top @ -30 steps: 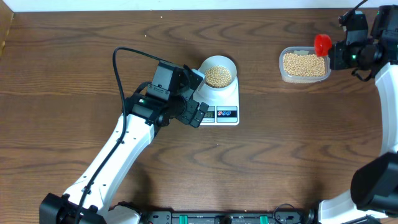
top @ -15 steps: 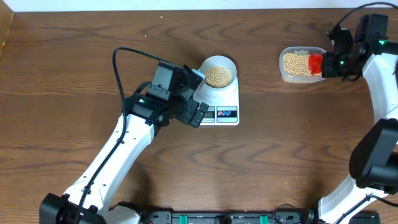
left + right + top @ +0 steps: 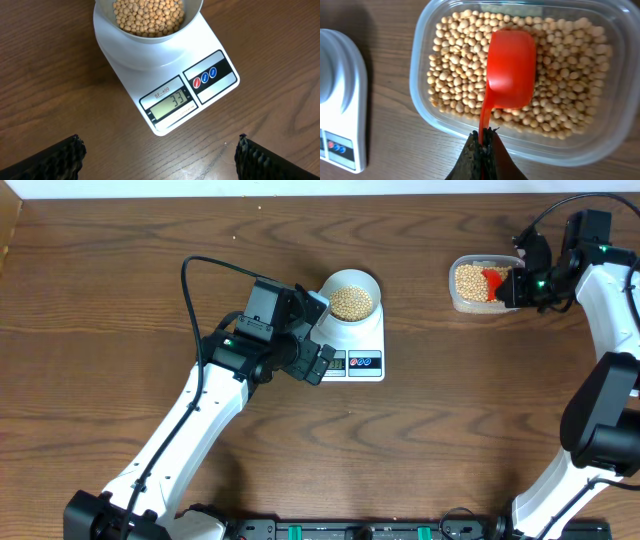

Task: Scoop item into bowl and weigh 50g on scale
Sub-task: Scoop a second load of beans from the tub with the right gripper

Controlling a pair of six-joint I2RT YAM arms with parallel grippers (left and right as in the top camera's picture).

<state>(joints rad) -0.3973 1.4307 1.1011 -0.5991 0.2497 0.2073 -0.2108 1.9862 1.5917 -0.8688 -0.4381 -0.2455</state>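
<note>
The pale bowl (image 3: pixel 350 281) stands on the white scale (image 3: pixel 365 340), partly filled with tan beans (image 3: pixel 350 302). In the left wrist view the scale's display (image 3: pixel 171 103) reads 33 below the bowl (image 3: pixel 196 15). My left gripper (image 3: pixel 320 333) hovers open at the scale's left front corner, with nothing between its fingers (image 3: pixel 60 160). My right gripper (image 3: pixel 482 137) is shut on the thin handle of a red scoop (image 3: pixel 511 70). The scoop's cup lies on the beans (image 3: pixel 455 65) in the clear tub (image 3: pixel 420 55), its back towards the camera.
The clear tub (image 3: pixel 455 292) sits at the back right, well apart from the scale. In the right wrist view the scale's edge (image 3: pixel 342 100) shows at the left. Brown wooden tabletop (image 3: pixel 450 430) lies all around. A black cable (image 3: pixel 200 270) loops above the left arm.
My right gripper has swung left and down with the red scoop, from the tub's right edge onto the beans inside it. The left arm, bowl and scale have not moved.
</note>
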